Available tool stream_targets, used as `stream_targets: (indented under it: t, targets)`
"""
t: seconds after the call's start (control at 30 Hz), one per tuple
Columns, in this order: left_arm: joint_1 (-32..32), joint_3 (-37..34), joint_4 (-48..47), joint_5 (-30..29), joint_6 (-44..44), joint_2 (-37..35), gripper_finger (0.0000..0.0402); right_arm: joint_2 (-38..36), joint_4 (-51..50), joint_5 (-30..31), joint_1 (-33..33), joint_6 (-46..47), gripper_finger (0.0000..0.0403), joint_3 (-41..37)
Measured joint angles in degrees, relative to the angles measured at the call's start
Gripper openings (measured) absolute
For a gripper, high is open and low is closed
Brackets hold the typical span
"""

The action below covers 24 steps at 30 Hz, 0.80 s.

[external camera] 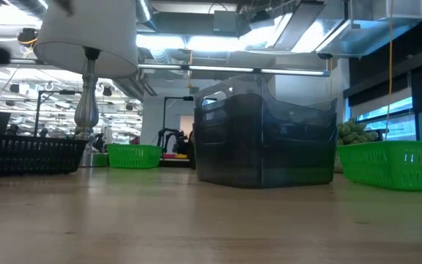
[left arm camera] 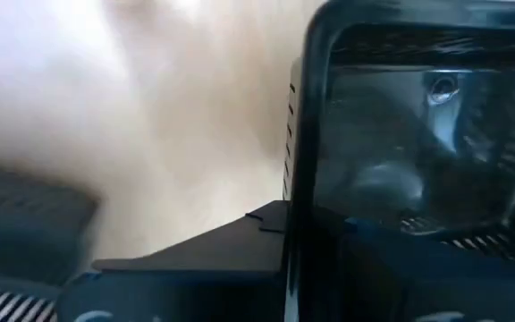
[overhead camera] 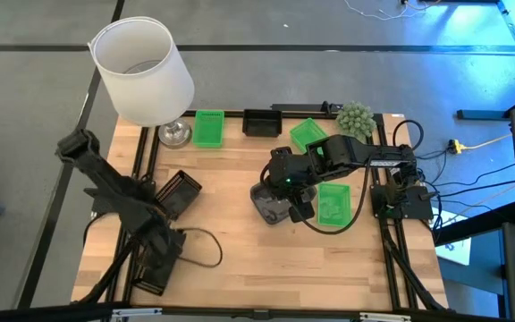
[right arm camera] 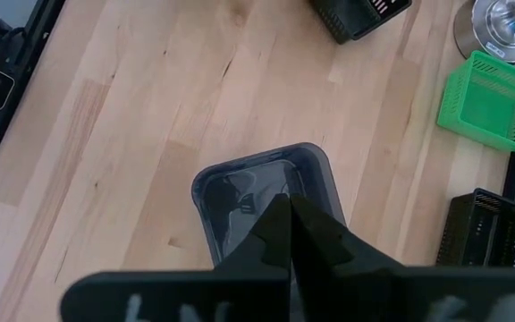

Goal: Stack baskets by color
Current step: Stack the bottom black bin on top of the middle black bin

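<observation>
Seven baskets counted on the table (overhead camera: 240, 268), all apart, none nested: hardly begun, judging by how things lie.

Three green: one (overhead camera: 208, 128) at the back edge just beside the lamp foot, one tilted (overhead camera: 307, 134) near the plant ball (overhead camera: 356, 116), one (overhead camera: 333, 204) on the right side under the right arm. Three black: one (overhead camera: 261, 122) at the back between the first two greens, one (overhead camera: 181, 190) on the left side, skewed, one nearer the front under the left arm. One smoky grey basket (overhead camera: 268, 206) near the middle, standing flat on the table in the low view, just beside the right-hand green one.

Left claw (overhead camera: 161, 204) clenched at the edge of the front black basket; whether a wall is actually pinched, impossible to tell. Right claw (right arm camera: 289, 215) clenched too, fingers pressed together, poised over the grey basket, with no sure grip visible.

Left to do, as a judgement: bring the three greens into one pile and the three blacks into another. No second grey anywhere in sight, so nothing for the grey to go with.

Contents: nothing in any basket where the insides show. Grey one bare inside, seen from the right wrist; greens and the back black one likewise from above.
</observation>
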Motion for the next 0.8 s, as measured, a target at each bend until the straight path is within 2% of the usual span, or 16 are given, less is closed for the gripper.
stream_targets:
  t: [0.17,0.33,0.43,0.6,0.8]
  targets:
    - [6.12,6.85,-14.82,-3.93,7.2,-6.3,0.0,0.0,0.0,0.0,0.0,-0.06,0.0,0.0]
    - [14.76,14.52,-26.58,-15.17,14.57,-6.93,0.0,0.0,0.02,0.0,0.0,-1.04,0.0,0.0]
    - [20.49,16.36,-28.09,-20.24,19.43,-5.76,0.0,0.0,0.02,0.0,0.0,-1.63,0.0,0.0]
    - [28.5,16.53,-30.32,-25.36,31.07,-2.28,0.0,0.0,0.02,0.0,-0.32,-1.68,0.0,0.0]
    - [34.59,16.53,-29.48,-26.77,41.77,1.35,0.0,0.0,0.04,0.0,-0.42,-1.63,0.0,0.0]
